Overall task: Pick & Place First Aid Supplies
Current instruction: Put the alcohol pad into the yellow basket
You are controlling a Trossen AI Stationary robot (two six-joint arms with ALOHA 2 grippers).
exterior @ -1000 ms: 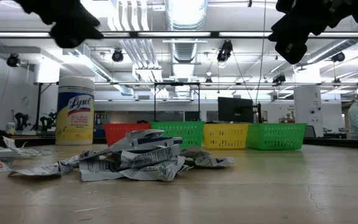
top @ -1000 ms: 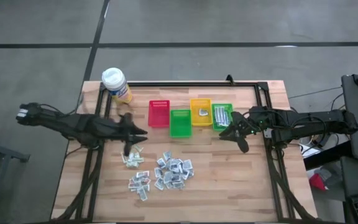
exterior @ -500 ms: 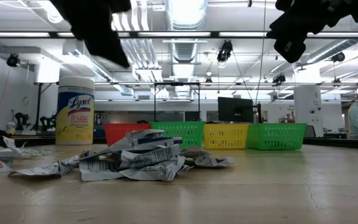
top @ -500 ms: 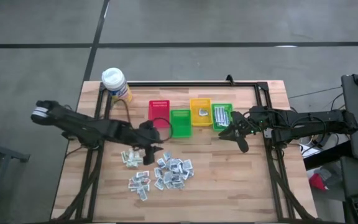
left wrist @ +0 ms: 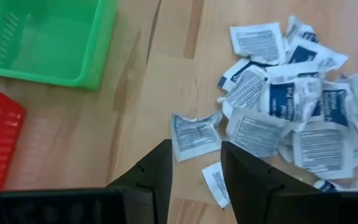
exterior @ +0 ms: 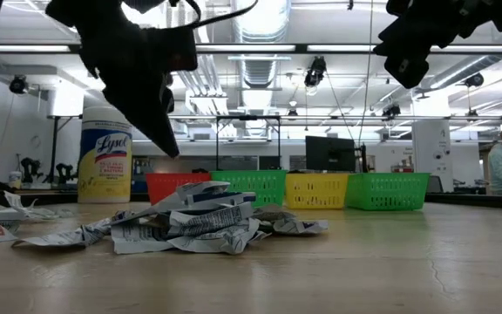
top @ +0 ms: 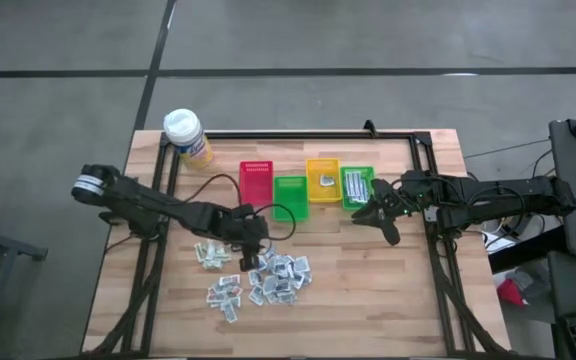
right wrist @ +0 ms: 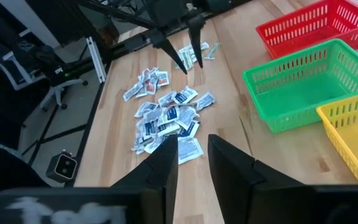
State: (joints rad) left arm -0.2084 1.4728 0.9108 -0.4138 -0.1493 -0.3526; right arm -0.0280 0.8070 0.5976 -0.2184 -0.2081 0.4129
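- Wooden tabletop (top: pixel 368 290) with a dark frame on it fills the middle of the high view, grey floor all round; the low view looks past it into a workshop with ceiling lights, where a person (exterior: pixel 501 168) stands far off.
- Left arm reaches in to the packet pile; its left end effector (top: pixel 251 257) hangs at the pile's edge nearest the red bin, fingers parted with a clear gap and nothing between them.
- Right arm waits beside the far green bin; its right end effector (top: pixel 380 222) is raised off the wood, fingers a little apart and empty.
- Lysol tub (top: pixel 187 136) stands upright at a corner, well apart from the pile.
- Four bins sit in a row beyond the pile: red bin (top: pixel 255 182), green bin (top: pixel 290 197), yellow bin (top: pixel 322 179), far green bin (top: pixel 357 186).
- Packets (top: pixel 278 277) lie heaped on the bare wood near the green bin, with smaller clusters just beside the heap on the tub's side.
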